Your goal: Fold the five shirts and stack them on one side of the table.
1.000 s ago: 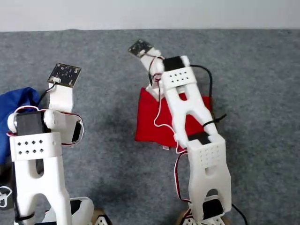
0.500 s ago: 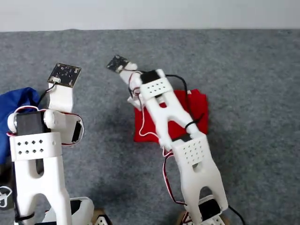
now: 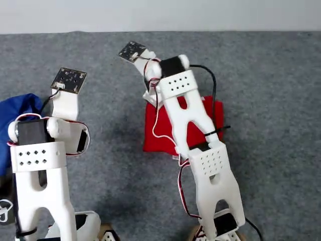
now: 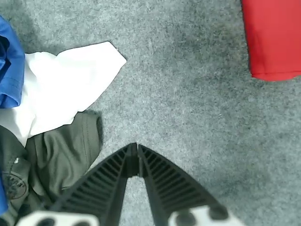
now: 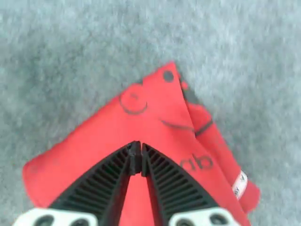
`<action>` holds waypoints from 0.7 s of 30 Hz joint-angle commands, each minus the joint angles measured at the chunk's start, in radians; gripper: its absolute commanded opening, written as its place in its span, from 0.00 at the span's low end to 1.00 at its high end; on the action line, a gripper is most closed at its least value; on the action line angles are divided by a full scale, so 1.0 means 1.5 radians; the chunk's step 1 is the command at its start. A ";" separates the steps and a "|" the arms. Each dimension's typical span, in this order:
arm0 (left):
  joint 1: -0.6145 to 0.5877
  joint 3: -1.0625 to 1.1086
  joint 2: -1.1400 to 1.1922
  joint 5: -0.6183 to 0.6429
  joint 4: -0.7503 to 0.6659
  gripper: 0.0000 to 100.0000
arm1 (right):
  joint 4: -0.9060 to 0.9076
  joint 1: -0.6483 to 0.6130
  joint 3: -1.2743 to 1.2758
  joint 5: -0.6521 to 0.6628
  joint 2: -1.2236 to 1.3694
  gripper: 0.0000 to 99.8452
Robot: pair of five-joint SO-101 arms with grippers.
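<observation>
A folded red shirt (image 3: 161, 131) lies mid-table, partly under the right arm; its printed corner (image 5: 155, 108) points away from that arm. My right gripper (image 5: 137, 149) is shut over the red cloth near the shirt's far left corner, and I see nothing pinched between its fingers. My left gripper (image 4: 137, 149) is shut and holds nothing above bare carpet. Beside it lies a heap of a white shirt (image 4: 66, 89), a blue shirt (image 4: 8, 70) and a dark grey-green shirt (image 4: 56, 155). The red shirt (image 4: 273, 37) sits across a strip of carpet from that heap.
Grey carpet (image 3: 271, 80) covers the whole table, with open room on the right and at the back. The blue shirt (image 3: 17, 108) bulges at the table's left edge beside the left arm (image 3: 40, 165). The right arm (image 3: 200, 145) crosses the red shirt.
The right arm swung left, then back a little right and farther away over the red shirt, whose edges shifted slightly. The left arm has not moved.
</observation>
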 commanded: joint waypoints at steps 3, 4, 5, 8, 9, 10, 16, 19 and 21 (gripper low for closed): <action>-0.003 0.003 -0.040 -0.004 -0.002 0.01 | 0.031 0.047 -0.029 -0.165 -0.105 0.01; -0.003 0.003 -0.053 -0.004 -0.002 0.01 | 0.031 0.051 -0.004 -0.178 -0.120 0.01; -0.003 0.003 -0.066 -0.004 -0.002 0.01 | 0.032 0.058 0.026 -0.191 -0.136 0.01; -0.003 0.003 -0.102 -0.007 -0.003 0.01 | 0.031 0.096 0.137 -0.247 -0.191 0.01; -0.003 0.003 -0.110 -0.008 -0.003 0.01 | 0.030 0.112 0.170 -0.262 -0.204 0.01; -0.003 0.003 -0.118 -0.008 -0.003 0.01 | 0.029 0.128 0.198 -0.274 -0.217 0.01; -0.003 0.049 -0.134 -0.009 -0.006 0.01 | 0.028 0.214 0.260 -0.352 -0.222 0.10; -0.003 0.086 -0.134 -0.009 -0.006 0.01 | 0.028 0.230 0.261 -0.376 -0.207 0.16; -0.003 0.103 -0.134 -0.009 -0.009 0.01 | 0.028 0.235 0.261 -0.382 -0.193 0.16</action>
